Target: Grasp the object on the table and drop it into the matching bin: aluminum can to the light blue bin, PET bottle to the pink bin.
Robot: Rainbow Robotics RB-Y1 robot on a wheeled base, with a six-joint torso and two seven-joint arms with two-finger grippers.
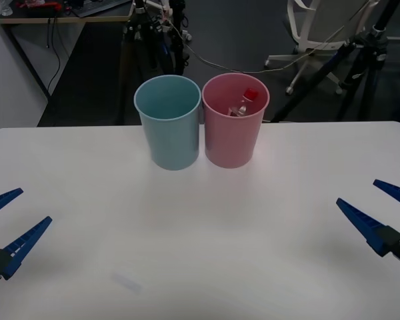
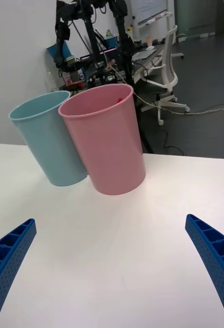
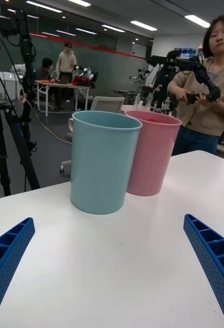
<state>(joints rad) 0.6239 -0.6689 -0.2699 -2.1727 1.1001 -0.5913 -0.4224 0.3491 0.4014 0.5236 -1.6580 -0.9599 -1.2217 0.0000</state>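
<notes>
Front view, from left to right: the left tool [image 1: 5,228] hangs well above the white counter [image 1: 200,233] near its left edge, its two blue ribbed fingers spread wide apart with nothing between them. Toward the back of the counter, near the middle, stand two round bins, upright and side by side, touching or nearly so. The blue bin [image 1: 169,122] is on the left. The pink bin [image 1: 235,121] is on the right, and inside it lies the bottle [image 1: 243,105], tilted, its red cap [image 1: 251,94] leaning toward the far right of the rim. At the right edge the right tool [image 1: 379,205] hovers over the counter, its blue fingers also spread wide and holding nothing. Both tools are well apart from the bins.

Left wrist view: the blue bin [image 3: 104,161] stands nearer, with the pink bin [image 3: 151,152] just behind it, and the two blue fingers [image 3: 210,259] are open at the corners.

Right wrist view: the pink bin [image 2: 105,139] stands nearer with the blue bin [image 2: 46,137] beside it, and the blue fingers [image 2: 213,251] are likewise spread at the corners above bare counter [image 2: 112,256].
</notes>
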